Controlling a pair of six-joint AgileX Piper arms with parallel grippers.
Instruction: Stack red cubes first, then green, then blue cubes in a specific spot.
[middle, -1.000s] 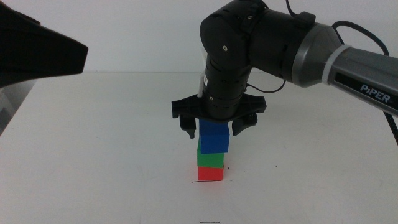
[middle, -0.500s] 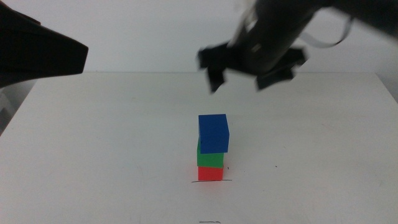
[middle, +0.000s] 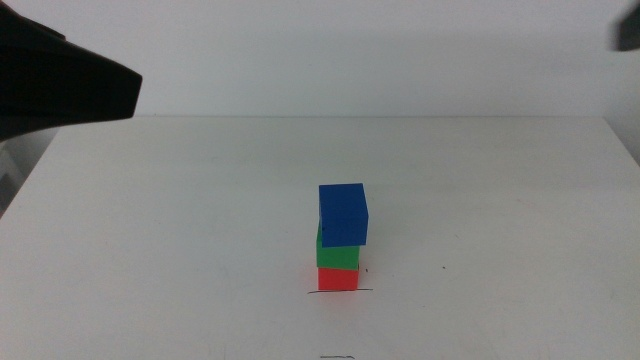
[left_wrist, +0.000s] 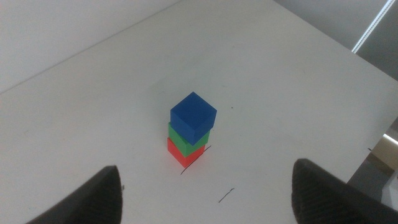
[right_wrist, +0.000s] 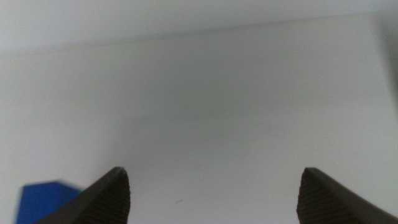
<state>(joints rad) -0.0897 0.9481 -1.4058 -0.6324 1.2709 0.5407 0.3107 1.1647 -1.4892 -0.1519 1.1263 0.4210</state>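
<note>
Right wrist view: blue cube (right_wrist: 43, 200) just outside the right gripper's (right_wrist: 213, 186) wide, empty fingers (right_wrist: 106, 196).

Matt cubes on a smooth white worktop

The 3 stacked cubes, blue cube (middle: 342, 214), green cube (middle: 337, 255) and red cube (middle: 338, 278), look plain and matt, with flat, even faces and no shine. The worktop (middle: 180, 220) is smooth, pale and faintly satin, and the pen stroke (middle: 338, 291) on it is thin and black. The left gripper (left_wrist: 205, 196) fingers (left_wrist: 87, 199) are dark and dull; the right gripper (right_wrist: 211, 196) fingers (right_wrist: 326, 196) show fine ribbed texture.
</note>
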